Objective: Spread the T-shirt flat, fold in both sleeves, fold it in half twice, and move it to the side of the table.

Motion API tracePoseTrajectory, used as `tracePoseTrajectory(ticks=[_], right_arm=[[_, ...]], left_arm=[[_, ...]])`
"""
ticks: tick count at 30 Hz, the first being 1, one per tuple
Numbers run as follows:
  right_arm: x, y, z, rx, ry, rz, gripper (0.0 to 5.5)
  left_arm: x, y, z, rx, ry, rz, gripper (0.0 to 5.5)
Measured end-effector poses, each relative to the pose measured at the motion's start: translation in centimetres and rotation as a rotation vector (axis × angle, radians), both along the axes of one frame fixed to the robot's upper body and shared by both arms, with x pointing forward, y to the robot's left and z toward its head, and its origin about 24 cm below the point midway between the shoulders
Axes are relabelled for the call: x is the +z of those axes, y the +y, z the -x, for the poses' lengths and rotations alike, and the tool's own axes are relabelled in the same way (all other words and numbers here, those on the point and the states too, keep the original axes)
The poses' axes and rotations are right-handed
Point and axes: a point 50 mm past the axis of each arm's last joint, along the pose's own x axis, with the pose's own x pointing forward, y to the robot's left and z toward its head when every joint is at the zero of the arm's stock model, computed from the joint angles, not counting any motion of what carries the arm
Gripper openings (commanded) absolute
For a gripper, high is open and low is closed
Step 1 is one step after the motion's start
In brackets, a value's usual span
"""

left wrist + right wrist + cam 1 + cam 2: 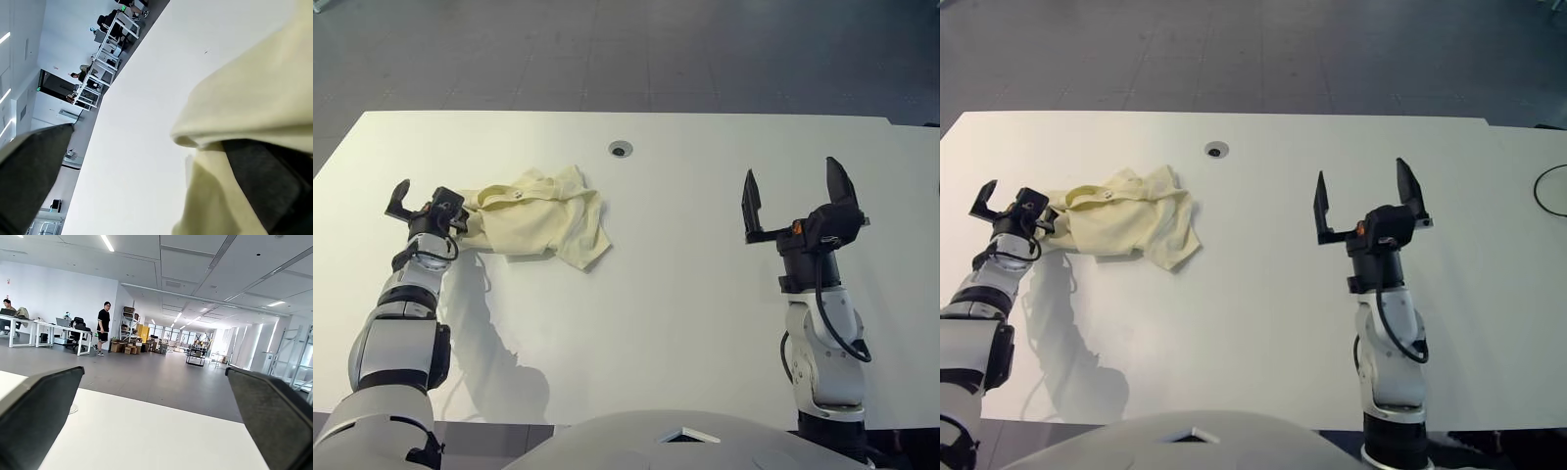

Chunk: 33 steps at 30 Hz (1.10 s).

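A pale yellow T-shirt point(536, 215) lies crumpled on the left part of the white table point(666, 294). My left gripper point(426, 206) rests at the shirt's left edge, low on the table, and it is open. One of its fingers point(269, 181) is against the cloth point(254, 98), which drapes over it, while the other finger point(29, 171) stands clear over bare table. My right gripper point(793, 196) is raised over the right part of the table, pointing up and wide open with nothing between its fingers point(34, 416), well apart from the shirt.
A small round cable hole point(621, 149) sits in the table just behind the shirt. A black cable loop point(1549, 191) lies at the far right edge. Bare tabletop stretches between the shirt and the right arm.
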Motion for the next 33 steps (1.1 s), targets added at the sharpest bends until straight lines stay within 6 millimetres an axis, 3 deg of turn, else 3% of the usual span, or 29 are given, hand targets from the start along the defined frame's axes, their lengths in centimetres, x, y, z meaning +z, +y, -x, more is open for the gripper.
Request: tracePoseTrajectory(ticks=[6, 18, 26, 33], right_arm=[[0.6, -0.3, -0.6, 0.006, -0.025, 0.006, 5.37], [0.8, -0.7, -1.6, 0.009, -0.018, 0.016, 5.37], [-0.4, -1.3, -2.4, 0.036, 0.155, -0.104, 5.37], [-0.8, -1.9, -2.7, 0.017, 0.191, -0.126, 5.37]], left_arm=[[-0.6, -3.2, -0.8, -0.149, -0.025, 0.11, 5.4], [-2.3, -9.4, 0.2, -0.466, -0.068, 0.272, 5.4], [-2.8, -13.5, 2.8, -0.649, -0.087, 0.345, 5.4], [-2.5, -17.0, 6.1, -0.762, -0.036, 0.403, 5.4]])
